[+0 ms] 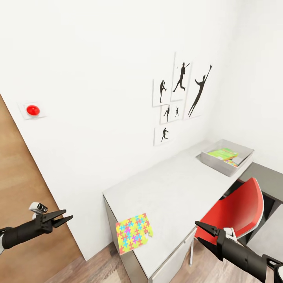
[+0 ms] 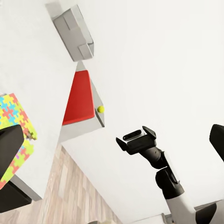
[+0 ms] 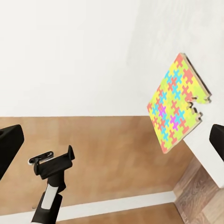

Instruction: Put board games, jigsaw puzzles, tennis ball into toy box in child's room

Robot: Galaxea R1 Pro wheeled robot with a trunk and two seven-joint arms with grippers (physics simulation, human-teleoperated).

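One jigsaw puzzle (image 1: pixel 133 232) (image 3: pixel 178 102) lies flat on the near corner of the white table (image 1: pixel 173 188), overhanging its edge. The pale grey toy box (image 1: pixel 216 161) (image 2: pixel 74 28) sits at the table's far end. It holds a green-edged board game (image 1: pixel 223 153) and a bit of multicoloured sheet (image 1: pixel 232 162). A small yellow-green tennis ball (image 2: pixel 100 109) shows beside the red chair; I cannot tell what it rests on. My left gripper (image 1: pixel 69 214) (image 3: pixel 50 161) hangs open and empty, left of the table. My right gripper (image 1: pixel 196 225) (image 2: pixel 136 138) is open and empty just off the table's front edge, near the puzzle.
A red chair (image 1: pixel 239 208) stands at the table's front right, close to my right arm. A dark grey lower cabinet (image 1: pixel 271 177) adjoins the table's far end. A brown door (image 1: pixel 19 177) is at the left. The white wall carries a red button (image 1: pixel 33 110) and athlete pictures (image 1: pixel 181 94).
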